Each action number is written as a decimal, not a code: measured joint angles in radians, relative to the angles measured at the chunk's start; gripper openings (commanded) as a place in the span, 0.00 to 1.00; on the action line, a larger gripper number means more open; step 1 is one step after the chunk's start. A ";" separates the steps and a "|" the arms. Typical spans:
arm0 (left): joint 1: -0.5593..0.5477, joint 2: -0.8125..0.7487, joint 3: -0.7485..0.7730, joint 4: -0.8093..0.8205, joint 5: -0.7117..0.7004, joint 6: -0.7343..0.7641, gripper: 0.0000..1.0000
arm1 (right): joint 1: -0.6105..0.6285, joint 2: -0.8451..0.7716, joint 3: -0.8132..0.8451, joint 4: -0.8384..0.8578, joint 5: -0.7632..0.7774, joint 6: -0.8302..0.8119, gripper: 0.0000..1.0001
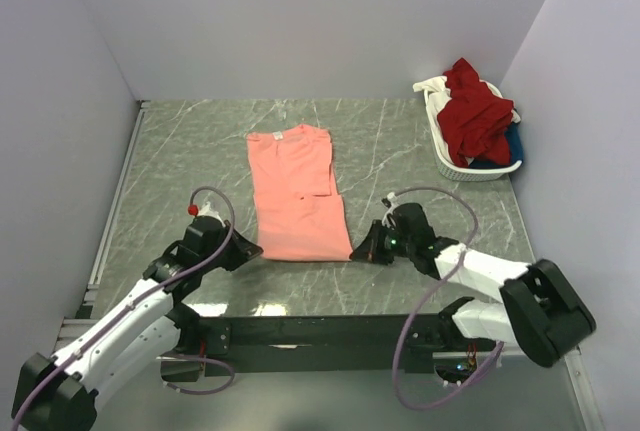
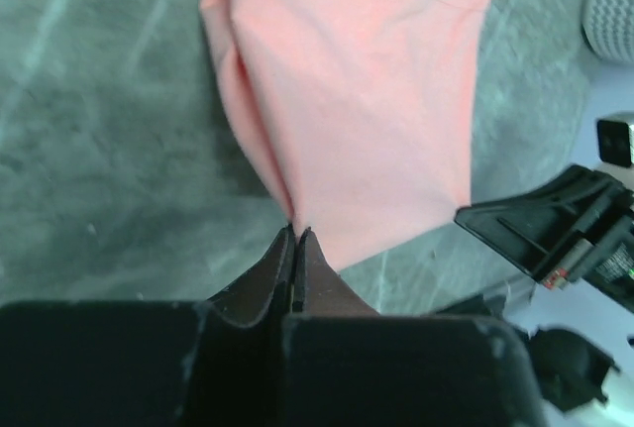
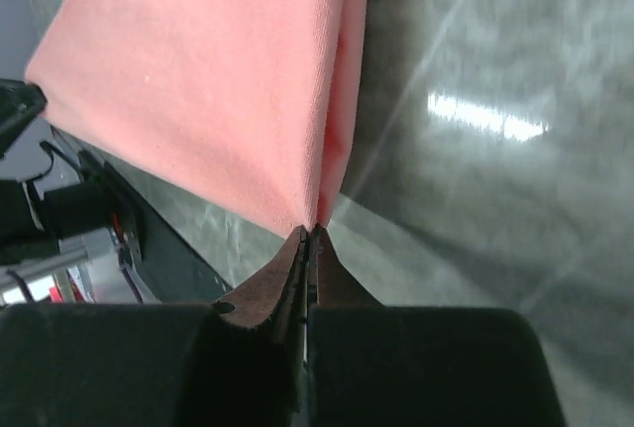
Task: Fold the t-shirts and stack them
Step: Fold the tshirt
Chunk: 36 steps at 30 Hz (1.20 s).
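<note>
T-shirts (image 1: 478, 116) heaped in white basket (image 1: 472, 173), salmon-pink t-shirt (image 1: 295, 196) on table (image 1: 180, 151)

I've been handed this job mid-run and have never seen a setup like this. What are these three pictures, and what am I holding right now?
You are looking at two robot arms bolted at the near edge of a marble-patterned table. The wide picture comes from a fixed camera above and behind the arms, so the left arm is on the left. The other two pictures come from a camera on each wrist, looking along that arm's own fingers.

A salmon-pink t-shirt lies on the table with its near end lifted and looks folded narrow lengthwise. The left gripper is shut on its near left corner. The right gripper is shut on its near right corner.

At the far right stands a white basket with more shirts heaped in it, a dark red shirt on top.
</note>
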 measured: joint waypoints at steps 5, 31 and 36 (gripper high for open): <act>-0.044 -0.129 -0.003 -0.071 0.035 -0.015 0.01 | 0.012 -0.221 -0.071 -0.109 0.001 0.000 0.00; 0.161 0.496 0.444 0.014 0.023 0.093 0.01 | -0.075 0.299 0.737 -0.380 0.051 -0.123 0.00; 0.224 0.686 0.627 0.034 0.042 0.124 0.01 | -0.117 0.541 0.997 -0.410 0.023 -0.132 0.00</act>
